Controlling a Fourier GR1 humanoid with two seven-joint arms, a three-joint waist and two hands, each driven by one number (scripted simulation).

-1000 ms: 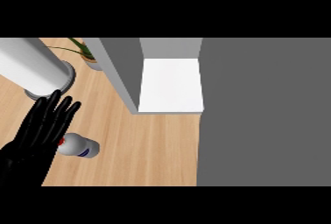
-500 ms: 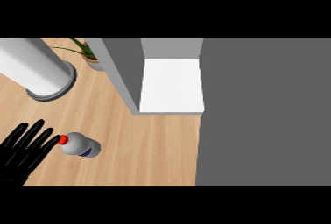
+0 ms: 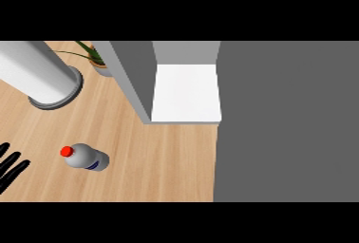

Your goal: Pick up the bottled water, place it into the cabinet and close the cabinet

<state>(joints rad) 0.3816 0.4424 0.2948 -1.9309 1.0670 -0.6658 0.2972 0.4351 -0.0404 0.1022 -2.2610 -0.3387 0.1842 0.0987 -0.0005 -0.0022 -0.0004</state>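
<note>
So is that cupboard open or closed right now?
Open. The cabinet shows its bare white shelf, with a grey panel, probably its door, swung out along the right side. The bottle is outside it, on the counter.

Light wood surface (image 3: 161, 156), grain running lengthwise. Bottled water (image 3: 87, 157) stands on it, red cap up, blue label band, bare wood all round it. Up-left of the bottle, well apart: tall white cylinder (image 3: 41, 75) on a grey round base. Further up and right of the bottle: small potted plant (image 3: 99, 61), just beside the open cabinet (image 3: 184, 90), whose white shelf floor sits up-right of the bottle
</note>
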